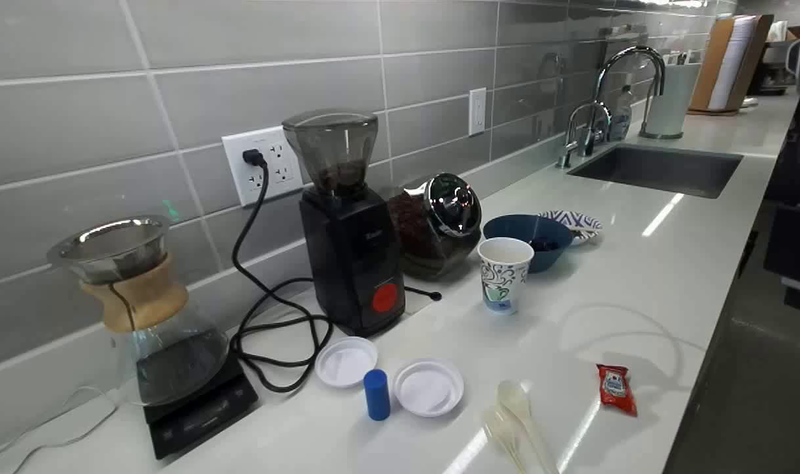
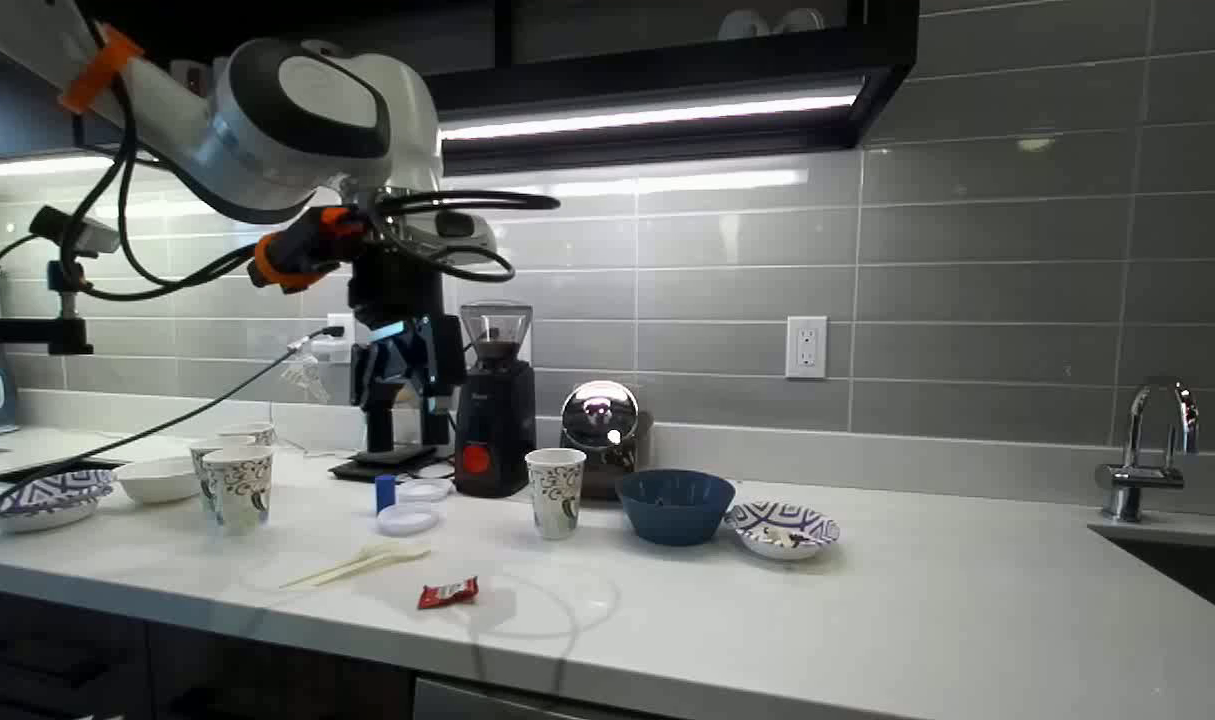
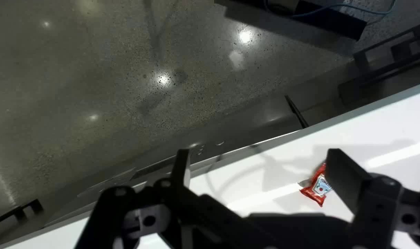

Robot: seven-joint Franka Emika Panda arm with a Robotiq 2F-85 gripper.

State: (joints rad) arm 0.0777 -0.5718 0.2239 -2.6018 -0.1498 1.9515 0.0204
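Gripper [image 3: 258, 155]: hovering widely spread — holding nothing, seemingly only positioning.
Ketchup packet [image 3: 316, 188]: lying below, untouched, on the countertop [image 3: 403, 119] near its front edge.
Reach: probably calling for centring — then lowering.

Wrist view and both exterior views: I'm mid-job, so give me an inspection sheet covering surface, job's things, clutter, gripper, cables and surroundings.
Surface: white countertop, glossy, with light streaks and shadows.
Job's things: red packet lies near the front edge; in the wrist view a finger hides part of it.
Clutter: pale utensils, upright blue cylinder, white lids, paper cup, blue bowl, coffee grinder.
Gripper: above the countertop, pointing down, fingers apart; held object: nothing seen.
Cables: the grinder's black cord runs from a wall outlet and loops on the countertop; black cables loop about the arm.
Surroundings: grey tiled wall, sink; people: nothing seen.
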